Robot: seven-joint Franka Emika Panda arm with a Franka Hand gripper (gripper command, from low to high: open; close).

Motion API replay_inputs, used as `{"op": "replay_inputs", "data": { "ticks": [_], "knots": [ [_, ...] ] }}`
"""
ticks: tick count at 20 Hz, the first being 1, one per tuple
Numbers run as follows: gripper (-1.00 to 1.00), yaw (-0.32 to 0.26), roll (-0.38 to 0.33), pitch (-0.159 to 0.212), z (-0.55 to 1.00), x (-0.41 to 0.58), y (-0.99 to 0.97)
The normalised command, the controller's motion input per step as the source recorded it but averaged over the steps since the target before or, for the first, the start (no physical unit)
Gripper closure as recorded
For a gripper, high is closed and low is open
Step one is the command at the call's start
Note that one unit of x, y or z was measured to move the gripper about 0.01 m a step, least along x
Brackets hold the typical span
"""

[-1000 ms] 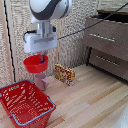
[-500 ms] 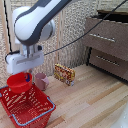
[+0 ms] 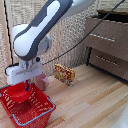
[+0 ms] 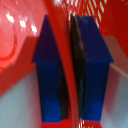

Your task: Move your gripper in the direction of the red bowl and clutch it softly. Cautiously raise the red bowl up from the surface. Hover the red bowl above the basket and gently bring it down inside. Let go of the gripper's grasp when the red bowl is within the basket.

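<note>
My gripper hangs over the basket at the exterior view's left, shut on the rim of the red bowl. The bowl hangs high in the basket's mouth, about level with the blue-grey rim. In the wrist view the two blue fingers pinch the red bowl's thin wall between them, with the bowl's inside to one side and the basket's lattice behind. The bowl doesn't touch the basket floor.
A pink cup stands just behind the basket. A yellow patterned box sits further along the wooden floor. A dark wooden drawer unit fills the exterior view's right, and a black cable runs from the arm toward it.
The arm has swung toward the exterior view's left and down, carrying the red bowl from beside the patterned box to inside the basket.
</note>
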Motion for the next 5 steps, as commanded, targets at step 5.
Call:
{"op": "replay_inputs", "data": {
  "ticks": [5],
  "knots": [
    [-1.0, -0.041, 0.004, 0.024, 0.36, 0.11, -0.03]
  ]
}}
